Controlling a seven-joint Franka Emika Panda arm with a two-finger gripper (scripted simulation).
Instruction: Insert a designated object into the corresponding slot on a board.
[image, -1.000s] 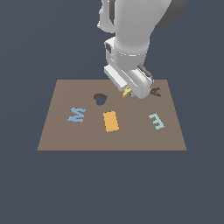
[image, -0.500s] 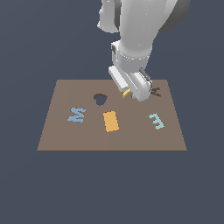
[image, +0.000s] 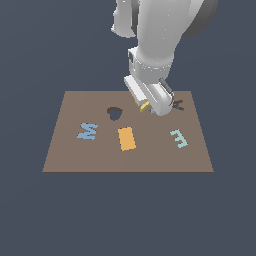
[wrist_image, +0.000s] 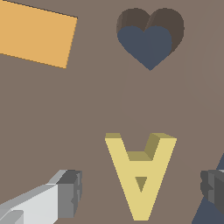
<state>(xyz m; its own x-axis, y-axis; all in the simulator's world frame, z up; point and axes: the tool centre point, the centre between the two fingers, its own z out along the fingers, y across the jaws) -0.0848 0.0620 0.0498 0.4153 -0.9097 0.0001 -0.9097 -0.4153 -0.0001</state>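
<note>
Yellow A block (wrist_image: 141, 175): in my wrist view it sits between the two fingers (wrist_image: 70, 192), with board surface visible on either side of it. The fingers stand apart and neither pad touches the block, so I log them as open, gripping nothing. Whether the block rests on the board or hangs just above it, I cannot tell from this view.

Exterior view: only a small yellow sliver (image: 144, 106) shows under the wrist housing, just beside the heart-shaped recess (image: 115, 113) on the side toward the A-shaped slot (image: 177, 105). The slot itself is partly hidden behind the gripper (image: 152, 106); I see only its dark legs poking out near the board's far edge.

The board (image: 65, 150) is flat, brown, and lies on a dark surface. Taking the heart recess as my landmark:
- the orange rectangle (image: 127, 138) lies nearer the camera than the heart, close to it but not touching;
- the blue M (image: 87, 131) lies toward the exterior view's left of the heart and nearer the camera;
- the pale teal E (image: 179, 138) lies well apart from the heart, toward the exterior view's right.

Wrist view again: heart recess (wrist_image: 150, 39) and orange rectangle (wrist_image: 37, 37) both show beyond the block, and the recess shows dark blue through its opening.
</note>
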